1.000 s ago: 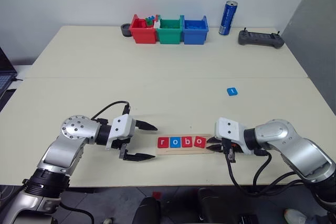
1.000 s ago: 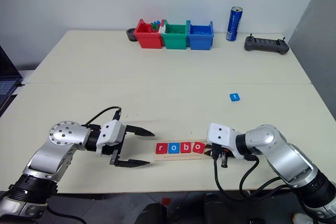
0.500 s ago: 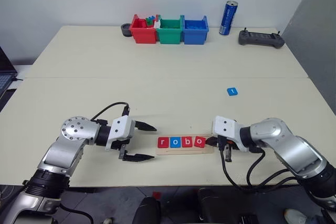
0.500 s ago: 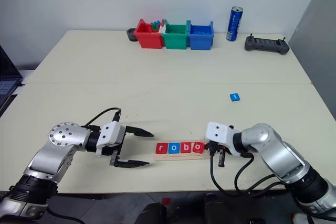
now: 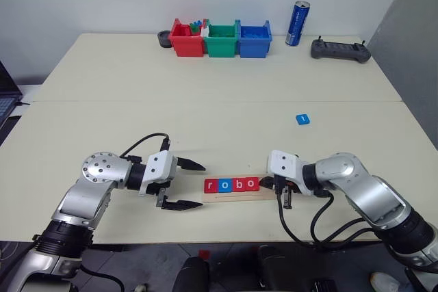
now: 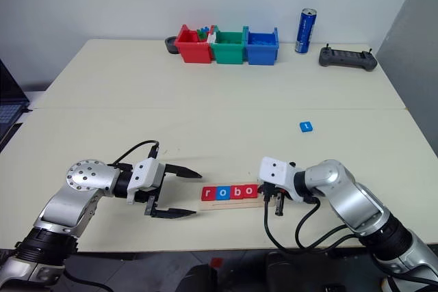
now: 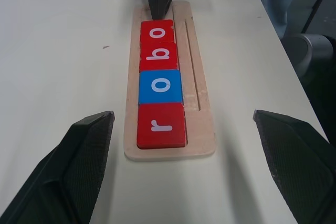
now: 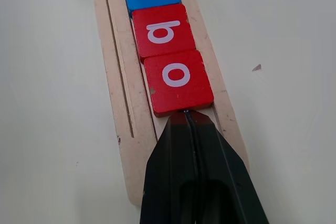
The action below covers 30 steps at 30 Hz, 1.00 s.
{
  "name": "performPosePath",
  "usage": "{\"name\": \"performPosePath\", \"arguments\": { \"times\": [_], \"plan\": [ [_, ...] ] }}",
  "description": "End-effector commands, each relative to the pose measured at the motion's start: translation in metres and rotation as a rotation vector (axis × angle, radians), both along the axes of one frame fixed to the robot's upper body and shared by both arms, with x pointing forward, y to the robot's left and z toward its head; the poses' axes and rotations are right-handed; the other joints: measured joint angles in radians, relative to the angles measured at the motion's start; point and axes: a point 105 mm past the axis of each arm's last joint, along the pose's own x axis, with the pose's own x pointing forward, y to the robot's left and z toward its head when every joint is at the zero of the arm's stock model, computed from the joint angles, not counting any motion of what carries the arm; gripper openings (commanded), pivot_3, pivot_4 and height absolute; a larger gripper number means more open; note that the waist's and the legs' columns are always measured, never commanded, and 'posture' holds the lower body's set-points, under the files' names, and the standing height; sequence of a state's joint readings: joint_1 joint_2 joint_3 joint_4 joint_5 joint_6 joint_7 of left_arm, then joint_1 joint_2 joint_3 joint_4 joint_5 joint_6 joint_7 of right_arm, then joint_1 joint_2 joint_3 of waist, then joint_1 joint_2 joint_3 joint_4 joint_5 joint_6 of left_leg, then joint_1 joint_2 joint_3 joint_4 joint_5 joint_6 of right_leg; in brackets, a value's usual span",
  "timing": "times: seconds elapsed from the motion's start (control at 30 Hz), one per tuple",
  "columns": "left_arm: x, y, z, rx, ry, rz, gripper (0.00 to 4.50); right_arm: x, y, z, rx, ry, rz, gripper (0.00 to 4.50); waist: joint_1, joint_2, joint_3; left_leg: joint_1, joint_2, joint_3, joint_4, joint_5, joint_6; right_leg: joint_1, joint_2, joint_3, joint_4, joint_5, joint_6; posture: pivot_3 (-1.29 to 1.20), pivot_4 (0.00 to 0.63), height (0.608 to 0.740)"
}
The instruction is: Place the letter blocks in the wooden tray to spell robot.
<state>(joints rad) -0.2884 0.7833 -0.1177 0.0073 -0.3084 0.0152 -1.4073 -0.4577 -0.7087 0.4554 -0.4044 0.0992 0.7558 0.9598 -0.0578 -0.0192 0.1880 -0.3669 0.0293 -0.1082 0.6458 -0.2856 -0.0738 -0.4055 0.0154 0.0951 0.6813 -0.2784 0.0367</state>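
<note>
The wooden tray point(image 5: 233, 197) lies near the table's front edge. Four letter blocks sit in it in a tight row: red r point(image 5: 211, 185), blue o point(image 5: 224, 185), red b point(image 5: 238, 184), red o point(image 5: 251, 184). My right gripper point(image 8: 185, 116) is shut. Its tip touches the outer edge of the last red o point(image 8: 177, 77), over the tray's bare right end. My left gripper point(image 5: 200, 186) is open just left of the tray, with nothing between its fingers. A blue t block point(image 5: 302, 120) lies alone on the table, farther back on the right.
Red point(image 5: 186, 39), green point(image 5: 222, 40) and blue point(image 5: 254, 40) bins stand in a row at the back. A blue can point(image 5: 297, 24) and a dark controller point(image 5: 339, 50) are to their right. A laptop edge point(image 5: 5, 104) shows at far left.
My right gripper has slid left along the tray and finished shutting. The last red o and its neighbours have closed up toward the r. The left gripper has not moved.
</note>
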Motion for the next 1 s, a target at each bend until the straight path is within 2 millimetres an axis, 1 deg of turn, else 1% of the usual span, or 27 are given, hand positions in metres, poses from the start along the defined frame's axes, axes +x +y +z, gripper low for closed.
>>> {"name": "performPosePath", "arguments": {
  "times": [0.03, 0.13, 0.2, 0.27, 0.3, 0.37, 0.4, 0.43, 0.53, 0.63, 0.7, 0.77, 0.9, 1.0],
  "plan": [
    [0.001, -0.003, 0.008, -0.005, -0.035, -0.015, 4.5, 0.004, 0.004, 0.016, 0.024, -0.055, 0.013, 0.03, 0.0, 0.0, 0.0, 0.0, 0.0, 0.0, 0.0, 0.0, 0.0, 0.0, 0.0, 0.0, 0.0, 0.0, 0.0, 0.0, 0.15, 0.74],
    [0.001, -0.003, 0.009, -0.007, -0.036, -0.013, 4.5, 0.001, 0.006, 0.032, 0.089, -0.039, 0.015, 0.03, 0.0, 0.0, 0.0, 0.0, 0.0, 0.0, 0.0, 0.0, 0.0, 0.0, 0.0, 0.0, 0.0, 0.0, 0.0, 0.0, 0.15, 0.74],
    [0.001, -0.003, 0.009, -0.009, -0.038, -0.008, 4.5, -0.002, 0.003, 0.041, 0.123, -0.034, 0.0, 0.03, 0.001, 0.0, 0.0, 0.0, 0.0, 0.0, 0.0, 0.0, 0.0, 0.0, 0.0, 0.0, 0.0, 0.0, 0.0, 0.0, 0.15, 0.74],
    [0.002, -0.003, 0.01, -0.011, -0.039, -0.004, 4.5, 0.007, -0.006, 0.048, 0.166, -0.059, -0.092, 0.03, 0.001, 0.0, 0.0, 0.0, 0.0, 0.0, 0.0, 0.0, 0.0, 0.0, 0.0, 0.0, 0.0, 0.0, 0.0, 0.0, 0.15, 0.74],
    [0.002, -0.002, 0.011, -0.012, -0.039, -0.002, 4.5, 0.016, -0.013, 0.051, 0.186, -0.09, -0.161, 0.03, 0.001, 0.0, 0.0, 0.0, 0.0, 0.0, 0.0, 0.0, 0.0, 0.0, 0.0, 0.0, 0.0, 0.0, 0.0, 0.0, 0.15, 0.74],
    [0.002, -0.002, 0.012, -0.013, -0.04, -0.001, 4.5, 0.03, -0.023, 0.055, 0.217, -0.136, -0.26, 0.38, 0.0, 0.0, 0.0, 0.0, 0.0, 0.0, 0.0, 0.0, 0.0, 0.0, 0.0, 0.0, 0.0, 0.0, 0.0, 0.0, 0.15, 0.74],
    [0.002, -0.002, 0.013, -0.013, -0.04, 0.0, 4.5, 0.042, -0.031, 0.058, 0.241, -0.177, -0.34, 0.6, 0.0, 0.0, 0.0, 0.0, 0.0, 0.0, 0.0, 0.0, 0.0, 0.0, 0.0, 0.0, 0.0, 0.0, 0.0, 0.0, 0.15, 0.74],
    [0.003, -0.002, 0.014, -0.013, -0.042, 0.003, 4.5, 0.057, -0.04, 0.062, 0.27, -0.227, -0.434, 0.9, 0.0, 0.0, 0.0, 0.0, 0.0, 0.0, 0.0, 0.0, 0.0, 0.0, 0.0, 0.0, 0.0, 0.0, 0.0, 0.0, 0.15, 0.74],
    [0.005, -0.002, 0.016, -0.013, -0.047, 0.008, 4.5, 0.097, -0.067, 0.071, 0.314, -0.371, -0.691, 2.03, -0.003, 0.0, 0.0, 0.0, 0.0, 0.001, 0.0, 0.0, 0.0, 0.0, 0.0, 0.001, 0.001, 0.0, 0.0, 0.0, 0.15, 0.74],
    [0.006, -0.002, 0.018, -0.012, -0.049, 0.012, 4.5, 0.12, -0.081, 0.07, 0.324, -0.441, -0.824, 3.08, -0.004, 0.0, 0.0, 0.0, 0.0, 0.001, 0.0, 0.0, 0.0, -0.001, 0.0, 0.001, 0.001, 0.0, 0.0, 0.0, 0.15, 0.74],
    [0.007, -0.002, 0.018, -0.012, -0.051, 0.014, 4.5, 0.13, -0.087, 0.068, 0.33, -0.46, -0.874, 3.84, -0.006, 0.0, 0.0, 0.0, 0.0, 0.001, -0.001, 0.0, 0.0, -0.001, 0.0, 0.001, 0.001, 0.0, 0.0, 0.0, 0.15, 0.74],
    [0.007, -0.003, 0.018, -0.012, -0.051, 0.015, 4.5, 0.138, -0.094, 0.065, 0.333, -0.471, -0.931, 4.49, -0.007, 0.0, 0.0, 0.0, 0.0, 0.001, -0.001, 0.0, 0.0, -0.001, 0.0, 0.001, 0.001, 0.0, 0.0, 0.0, 0.15, 0.74],
    [0.005, -0.003, 0.02, -0.015, -0.05, 0.013, 4.5, 0.15, -0.109, 0.042, 0.339, -0.39, -1.054, 4.49, -0.01, 0.0, 0.0, -0.001, 0.0, 0.001, -0.001, 0.0, 0.0, -0.001, -0.001, 0.001, 0.001, 0.0, -0.001, 0.0, 0.15, 0.74],
    [0.004, -0.004, 0.021, -0.017, -0.049, 0.012, 4.5, 0.152, -0.116, 0.025, 0.348, -0.311, -1.112, 4.49, -0.011, 0.0, 0.0, -0.001, 0.0, 0.001, -0.001, 0.0, 0.0, -0.001, -0.001, 0.001, 0.001, 0.0, -0.001, 0.0, 0.15, 0.74]
  ]
}}
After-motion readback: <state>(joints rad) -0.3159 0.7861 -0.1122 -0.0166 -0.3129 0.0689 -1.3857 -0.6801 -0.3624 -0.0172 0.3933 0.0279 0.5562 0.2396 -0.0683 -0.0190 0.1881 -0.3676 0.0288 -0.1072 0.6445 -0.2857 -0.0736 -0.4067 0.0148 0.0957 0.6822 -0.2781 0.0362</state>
